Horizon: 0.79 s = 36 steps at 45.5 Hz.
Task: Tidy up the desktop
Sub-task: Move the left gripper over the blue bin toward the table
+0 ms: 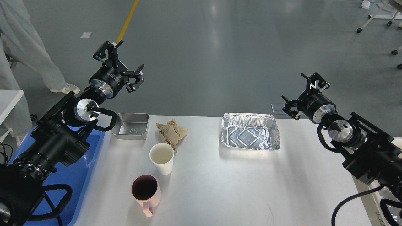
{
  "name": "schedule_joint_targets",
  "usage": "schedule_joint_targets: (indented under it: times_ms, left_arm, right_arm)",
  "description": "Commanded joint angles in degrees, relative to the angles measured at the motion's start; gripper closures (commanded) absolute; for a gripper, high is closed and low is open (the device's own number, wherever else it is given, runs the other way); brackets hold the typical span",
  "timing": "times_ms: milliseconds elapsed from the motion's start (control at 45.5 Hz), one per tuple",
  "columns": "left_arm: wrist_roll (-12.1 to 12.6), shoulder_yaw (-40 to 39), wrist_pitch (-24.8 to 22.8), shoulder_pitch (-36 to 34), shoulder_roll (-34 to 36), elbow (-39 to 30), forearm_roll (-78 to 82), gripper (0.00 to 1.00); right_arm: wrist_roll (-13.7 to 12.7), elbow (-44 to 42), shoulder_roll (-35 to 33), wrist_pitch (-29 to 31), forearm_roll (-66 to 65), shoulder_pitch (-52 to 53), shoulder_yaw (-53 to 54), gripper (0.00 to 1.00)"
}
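Observation:
The white desktop [220, 188] fills the lower middle of the head view. On it stand a small steel tray [130, 126], a crumpled brown paper [171, 131], a white paper cup [162, 158], a pink mug [145, 192] with its handle toward me, and a foil container [250, 131]. My left gripper [121, 61] hangs open above the desktop's far left edge, holding nothing. My right gripper [303, 94] is open too, past the far right corner, empty.
A blue plastic tray [75, 175] lies at the left under my left arm. A person in light clothing [28, 47] stands at the far left. Wheeled furniture legs [377, 18] show at the top right. Grey floor lies beyond the table.

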Motion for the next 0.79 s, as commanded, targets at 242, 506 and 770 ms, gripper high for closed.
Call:
schedule_joint_targets:
  times_ms: [242,506,770]
  left_arm:
    - [-0.14,0.0,-0.18,0.09,0.18,0.53,-0.08,0.03]
    - [-4.53,-0.18,-1.14,0.79,1.15,-0.09,0.45,0.03]
    - [-10.59,1.84,-4.04,1.23,1.94,0.53,11.96,0.03]
  right_arm:
    - [-0.06,-0.06,-0.09,0.0,0.0,-0.12,-0.05,0.0]
    - [-0.06,-0.32,0.0,-0.09,-0.09,-0.74,-0.32,0.0]
    - [-0.06,-0.23,-0.09,-0.18,-0.09,-1.18,-0.58,0.0]
